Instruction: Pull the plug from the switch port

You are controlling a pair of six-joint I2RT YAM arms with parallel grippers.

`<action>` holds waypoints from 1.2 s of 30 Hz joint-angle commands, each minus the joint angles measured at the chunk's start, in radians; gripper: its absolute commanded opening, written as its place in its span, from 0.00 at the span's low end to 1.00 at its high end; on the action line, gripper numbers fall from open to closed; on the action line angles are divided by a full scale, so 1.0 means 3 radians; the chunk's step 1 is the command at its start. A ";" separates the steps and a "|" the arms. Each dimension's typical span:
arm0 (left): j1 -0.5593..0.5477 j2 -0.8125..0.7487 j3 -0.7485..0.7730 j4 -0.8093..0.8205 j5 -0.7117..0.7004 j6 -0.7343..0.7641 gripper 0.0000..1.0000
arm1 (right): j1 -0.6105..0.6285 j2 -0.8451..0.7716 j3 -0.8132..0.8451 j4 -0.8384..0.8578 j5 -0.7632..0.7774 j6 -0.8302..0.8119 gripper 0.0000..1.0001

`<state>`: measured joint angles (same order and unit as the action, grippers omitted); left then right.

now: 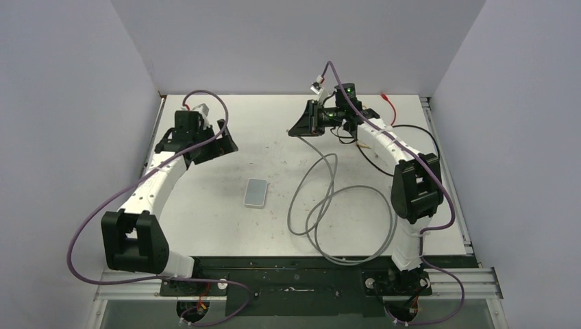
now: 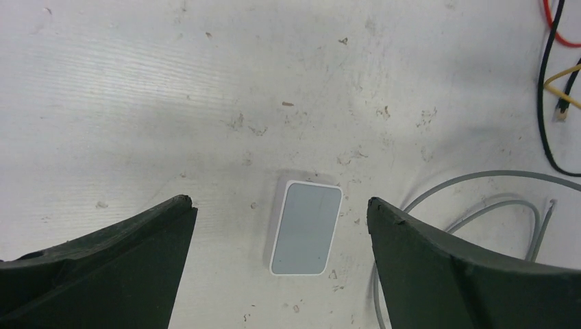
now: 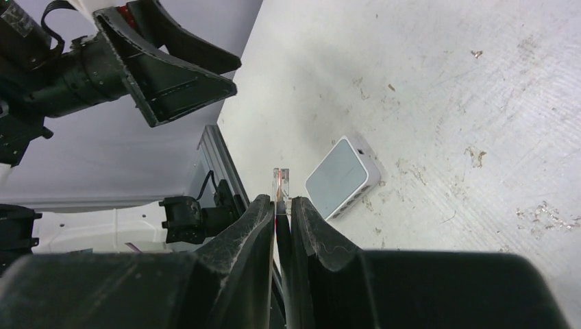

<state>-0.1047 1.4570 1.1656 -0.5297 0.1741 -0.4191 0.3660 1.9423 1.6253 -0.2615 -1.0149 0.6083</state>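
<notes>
The right gripper (image 3: pixel 279 203) has its fingers pinched narrow on a clear plug (image 3: pixel 281 181), whose tip sticks out past the fingertips. The plug is out of the switch (image 3: pixel 342 175) and held apart from it. The right arm reaches toward the far edge of the desk (image 1: pixel 205 226), with its wrist turned toward the left side. A grey cable (image 1: pixel 329 212) drops from the gripper and lies in loose loops toward the near right corner.

The left gripper (image 2: pixel 277 201) hangs with its fingers spread wide, holding nothing, and the switch shows on the desk between them. Its arm bends along the left edge.

The switch lies flat near the middle of the desk with bare surface around it, and the cable loops lie to its right. The right wrist view shows the plug best; in the top view its tip just shows past the fingertips.
</notes>
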 commanded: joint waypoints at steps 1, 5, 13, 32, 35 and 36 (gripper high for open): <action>0.0101 -0.0218 0.0134 0.0136 -0.0137 -0.0152 0.96 | -0.0019 -0.0112 0.0288 0.0002 0.0157 -0.0085 0.05; 0.0170 -0.0240 0.0110 0.0237 0.0033 -0.0244 0.96 | -0.0023 -0.0082 0.0492 -0.0004 0.0281 -0.0070 0.05; 0.0196 -0.0195 -0.0022 0.0433 0.0355 -0.0356 0.96 | -0.0061 0.0009 0.1137 -0.0231 0.0512 -0.0109 0.05; 0.0196 -0.0107 -0.0290 0.0669 0.0718 -0.0553 0.96 | -0.0516 0.0202 0.2319 -0.0186 0.0740 0.0093 0.05; 0.0196 -0.0069 -0.0296 0.0701 0.0779 -0.0583 0.96 | -0.0593 0.0204 0.2406 -0.0163 0.0800 0.0068 0.05; 0.0196 -0.0060 -0.0293 0.0704 0.0792 -0.0583 0.96 | -0.0625 0.0204 0.2436 -0.0150 0.0821 0.0071 0.05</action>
<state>-0.0513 1.4250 1.0786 -0.3824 0.3710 -0.5766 0.2024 2.0056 2.2791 -0.3824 -0.8036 0.6128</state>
